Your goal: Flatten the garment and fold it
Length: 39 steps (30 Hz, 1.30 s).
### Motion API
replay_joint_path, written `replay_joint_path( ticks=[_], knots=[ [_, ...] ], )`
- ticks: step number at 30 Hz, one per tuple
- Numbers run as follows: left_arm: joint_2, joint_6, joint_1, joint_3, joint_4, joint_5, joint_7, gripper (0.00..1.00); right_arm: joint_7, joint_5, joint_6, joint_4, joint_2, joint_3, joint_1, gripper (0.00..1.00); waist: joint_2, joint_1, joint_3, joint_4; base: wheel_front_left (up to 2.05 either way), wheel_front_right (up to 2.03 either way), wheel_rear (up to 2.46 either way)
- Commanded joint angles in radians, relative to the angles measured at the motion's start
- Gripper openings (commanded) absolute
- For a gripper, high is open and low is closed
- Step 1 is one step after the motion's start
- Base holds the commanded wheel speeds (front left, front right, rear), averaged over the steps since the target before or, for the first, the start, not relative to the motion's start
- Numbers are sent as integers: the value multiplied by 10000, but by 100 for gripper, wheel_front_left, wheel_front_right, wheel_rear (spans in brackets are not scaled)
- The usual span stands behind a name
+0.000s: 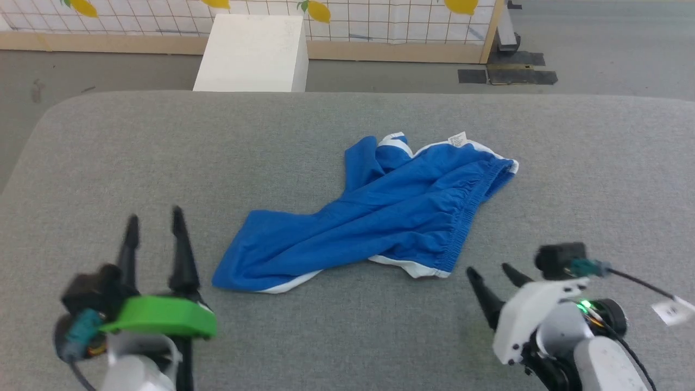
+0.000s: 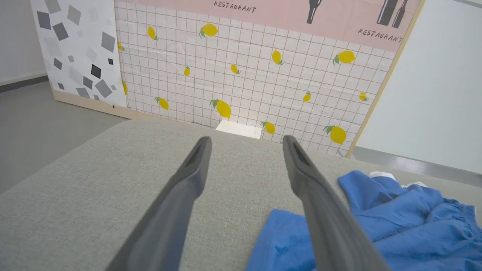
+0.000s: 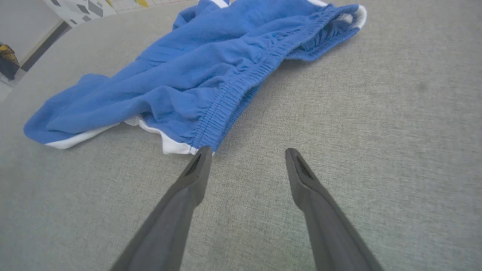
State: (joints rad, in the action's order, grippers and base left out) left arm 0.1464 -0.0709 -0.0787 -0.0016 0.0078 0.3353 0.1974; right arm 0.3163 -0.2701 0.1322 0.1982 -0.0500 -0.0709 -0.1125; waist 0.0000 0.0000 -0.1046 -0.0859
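Looking down from the head view, a grey fabric-covered worktop spans the frame. A pair of bright blue shorts with white trim lies crumpled just right of centre. They run diagonally from a leg end at lower left to the gathered elastic waistband at right. A small white care label sticks up at the upper edge. The cloth is bunched and twisted, with one leg turned up toward the top of the frame, so it is not yet flat and no fold looks begun. The left pincer, which has a green collar, sits at lower left. Its two dark fingers are spread apart with nothing between them, near the shorts' leg end but not touching it. The right pincer sits at lower right, also wide and empty, with its tips just beside the near corner of the waistband. In the right wrist view one fingertip almost meets that white-trimmed corner. With one pincer by each end of the garment, they seem placed to take both ends and draw the cloth out flat. At the top of the frame, beyond the worktop, a white box stands on the grey floor before a lemon-print panel.
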Motion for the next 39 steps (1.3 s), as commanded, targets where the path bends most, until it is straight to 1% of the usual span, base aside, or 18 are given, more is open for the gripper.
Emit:
replay_joint_path(
  ticks=[1, 4, 7, 12, 13, 14, 15, 19, 22, 24, 28, 30, 33, 34, 37, 38, 39],
  knots=[
    [-123, 7, 287, -165, 159, -133, 137, 100, 590, 103, -15, 29, -3, -173, -403, 100, 0, 0, -88, -107, 0, 0, 0],
    [-306, 2, 433, -406, 415, -214, 295, 100, 1436, 514, -15, 160, -3, -501, -984, 100, 0, 0, -292, -320, 0, 0, 0],
    [-458, 23, 353, -555, 645, -168, 407, 100, 2068, 784, -15, 645, -3, -882, -1499, 100, 0, 0, -504, -548, 0, 0, 0],
    [-592, 90, 167, -692, 978, -64, 511, 100, 2248, 876, -15, 1370, -3, -1321, -2080, 100, 0, 0, -799, -808, 0, 0, 0],
    [-602, 118, 113, -693, 1054, -48, 531, 100, 2242, 812, -15, 1489, -3, -1370, -2174, 44, 0, 0, -843, -834, 0, 0, 0],
    [-608, 142, 71, -691, 1113, -37, 545, 100, 2208, 773, -15, 1564, -3, -1392, -2242, 34, 0, 0, -867, -844, 0, 0, 0],
    [-615, 171, 27, -687, 1186, -21, 561, 100, 2189, 705, -15, 1643, -3, -1442, -2298, 0, 0, 0, -876, -847, 0, 0, 0],
    [-637, 236, -83, -671, 1426, 5, 598, 100, 2118, 279, -15, 1559, -57, -1130, -2255, 0, 0, 0, -821, -783, 0, 0, 0],
    [-650, 232, -103, -638, 1496, 21, 612, 100, 2297, -60, -15, 1048, -430, -688, -2021, 0, 0, 0, -704, -647, 0, 0, 0],
    [-643, 261, -82, -627, 1518, 21, 619, 100, 2651, -248, -15, 561, -828, -293, -1783, 0, 0, 0, -624, -547, 0, 0, 0],
    [-623, 323, -31, -666, 1583, -4, 627, 100, 3771, -421, -15, -480, -1592, 863, -1119, 0, 0, 0, -427, -367, 0, 0, 0],
    [-627, 359, -24, -723, 1602, 1, 628, 100, 4373, -335, -15, -814, -1784, 1333, -804, 0, 0, 0, -401, -315, 0, 0, 0],
    [-640, 413, -37, -842, 1659, 15, 605, 100, 5079, -235, -15, -997, -1688, 1847, -412, 0, 0, 0, -352, -268, 0, 0, 0],
    [-652, 473, -44, -956, 1750, 78, 474, 100, 4885, -117, -15, -1217, -1195, 2342, -237, 100, 0, 0, -280, -238, 0, 0, 0],
    [-661, 538, -44, -1034, 1740, 224, 185, 100, 4047, -302, -15, -1591, -556, 3113, -246, 100, 0, 0, -171, -174, 0, 0, 0],
    [-697, 769, -259, -1223, 1594, 596, -526, 100, 3015, -445, -15, -2020, -148, 4321, -229, 100, 0, 0, -80, -103, 0, 0, 0],
    [-680, 843, -397, -1328, 1540, 628, -789, 100, 2724, -406, -15, -2159, -91, 4612, -218, 100, 0, 0, -74, -70, 0, 0, 0]
  ],
)
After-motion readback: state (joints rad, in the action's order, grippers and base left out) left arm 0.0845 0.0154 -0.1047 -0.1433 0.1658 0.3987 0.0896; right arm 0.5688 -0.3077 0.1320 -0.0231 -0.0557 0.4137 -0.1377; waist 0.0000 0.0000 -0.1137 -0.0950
